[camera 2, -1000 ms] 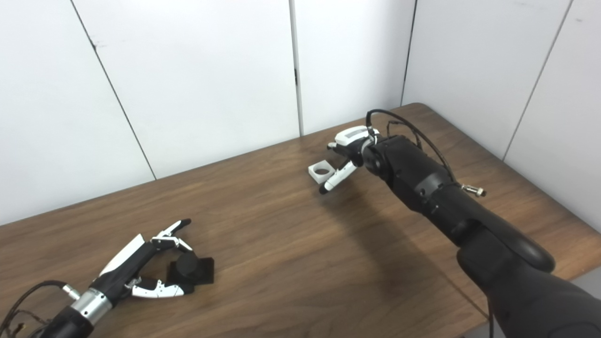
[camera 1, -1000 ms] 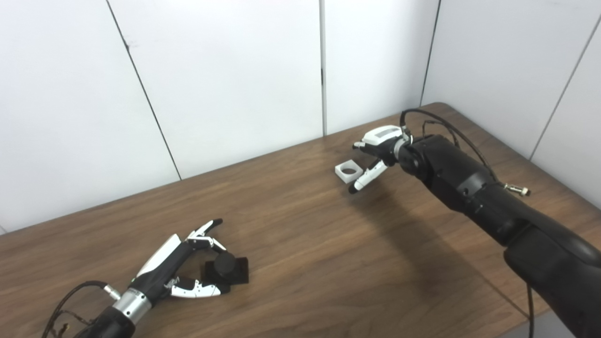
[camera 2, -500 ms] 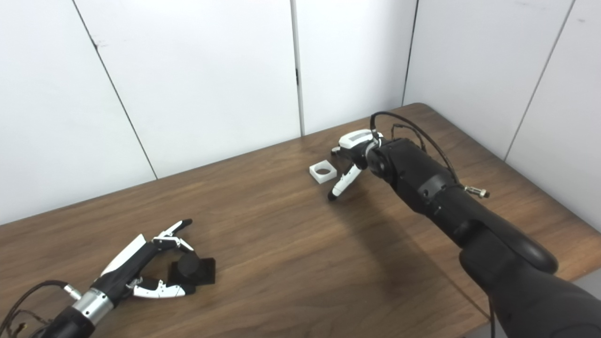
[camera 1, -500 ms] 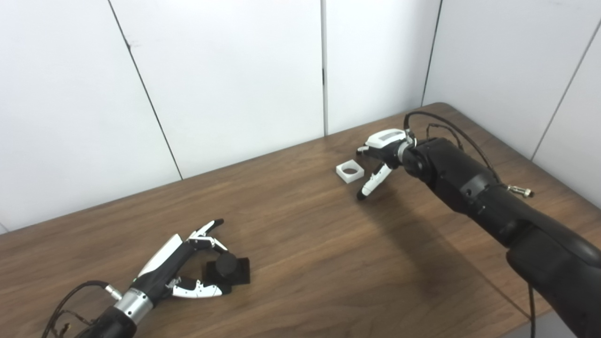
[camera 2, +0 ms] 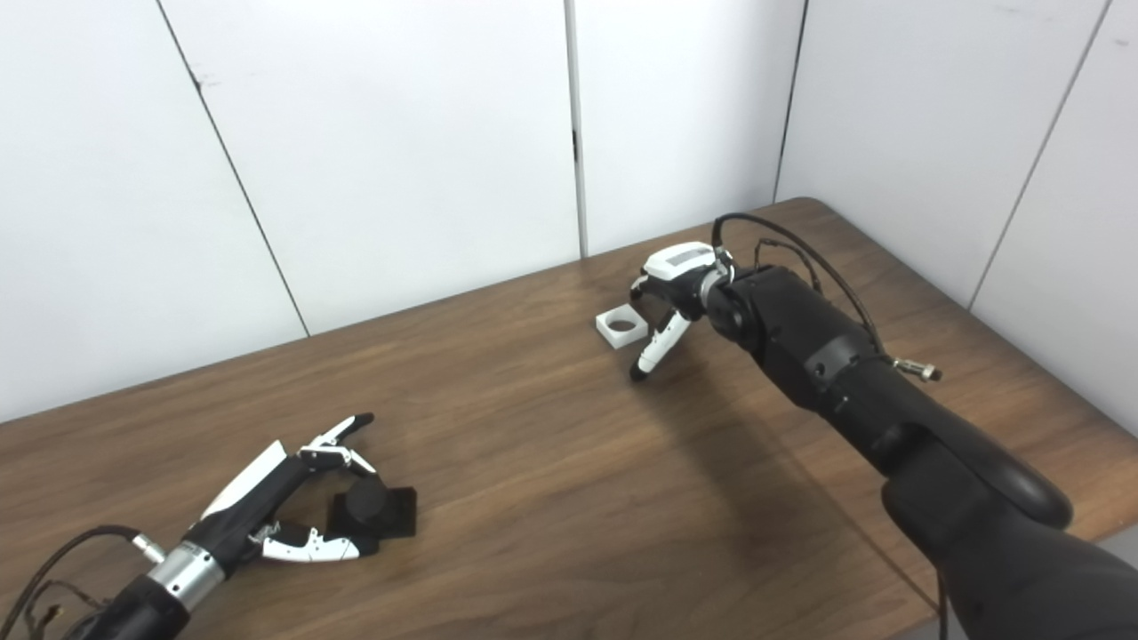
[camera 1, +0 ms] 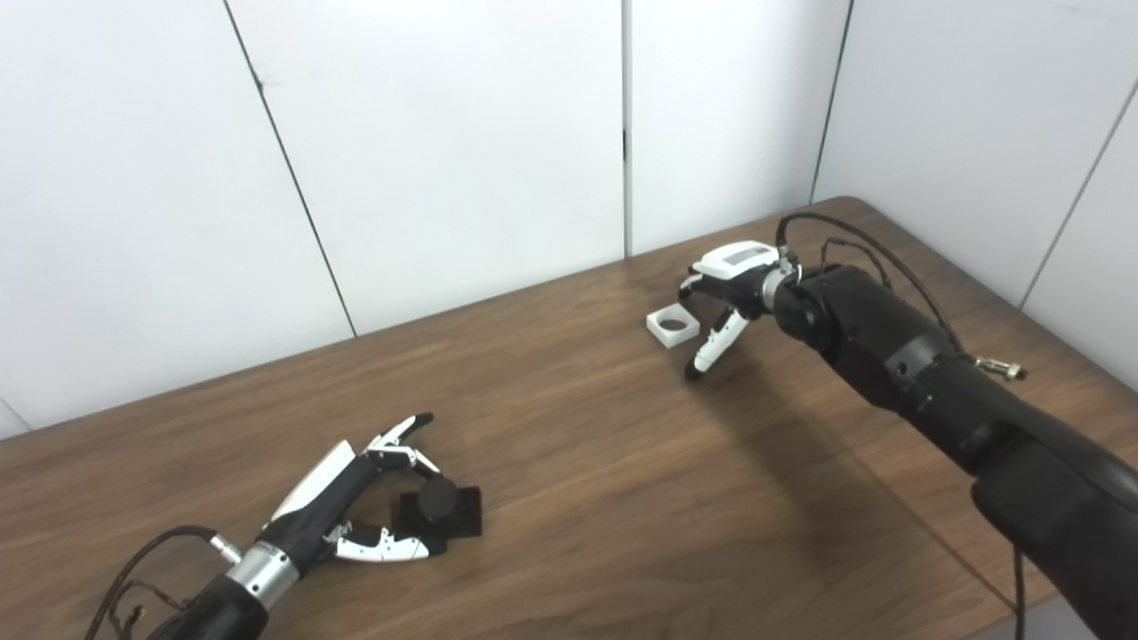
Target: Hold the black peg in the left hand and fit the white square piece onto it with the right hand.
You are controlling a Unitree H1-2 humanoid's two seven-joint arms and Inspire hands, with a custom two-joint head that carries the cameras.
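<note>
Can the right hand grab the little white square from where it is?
Probably yes. The right hand hovers open just beside the white square piece, which lies flat on the table with nothing on it or between them. It is not holding it yet.

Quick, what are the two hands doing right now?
Left hand: open, fingers around the black peg.
Right hand: open, beside the white square piece.
</note>
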